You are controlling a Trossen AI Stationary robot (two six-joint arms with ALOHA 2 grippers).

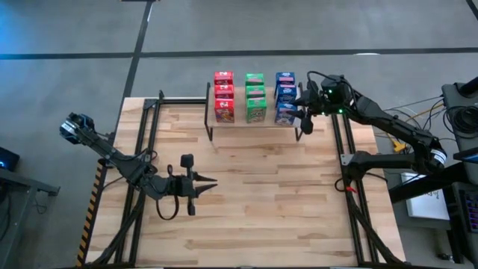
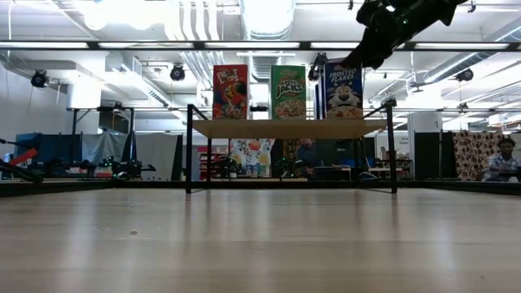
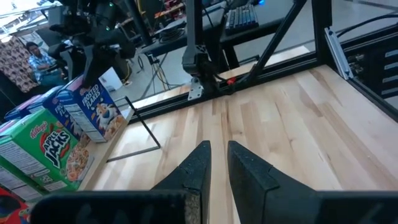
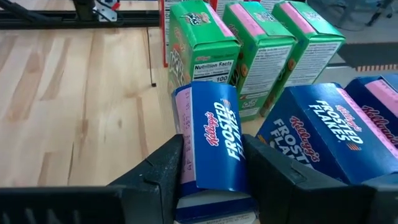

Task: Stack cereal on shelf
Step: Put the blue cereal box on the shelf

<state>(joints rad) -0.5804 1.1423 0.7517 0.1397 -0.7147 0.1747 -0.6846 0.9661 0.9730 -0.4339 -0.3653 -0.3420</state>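
Right hand [image 4: 208,168] is clamped on a blue cereal box [image 4: 214,140], one finger [image 4: 158,168] pressing each side of it, up at the shelf [image 1: 254,123]'s blue end. From my high view that hand [image 1: 302,112] sits just beside the blue column [image 1: 284,97], at the shelf's right edge. I see the held box standing upright, a little apart from the blue boxes next to it [image 4: 323,143]. Green boxes [image 4: 261,46] stand in a row just past it on the shelf.

Shelf top carries three columns from above: red boxes [image 1: 224,96] at its left end, green [image 1: 255,97] in the middle, blue at its right end. Low view shows the shelf [image 2: 289,128] plank with a red box [image 2: 230,91], a green box [image 2: 288,92] and a blue box [image 2: 343,89] upright on it, right arm [image 2: 391,24] coming down at the blue one.

Left hand [image 1: 203,181] hangs high over the counter [image 1: 261,209], well in front of the shelf and toward its left end, fingers [image 3: 196,171] pinched nearly together with nothing between them. I see it pointing along the counter boards, parallel to the shelf's front.
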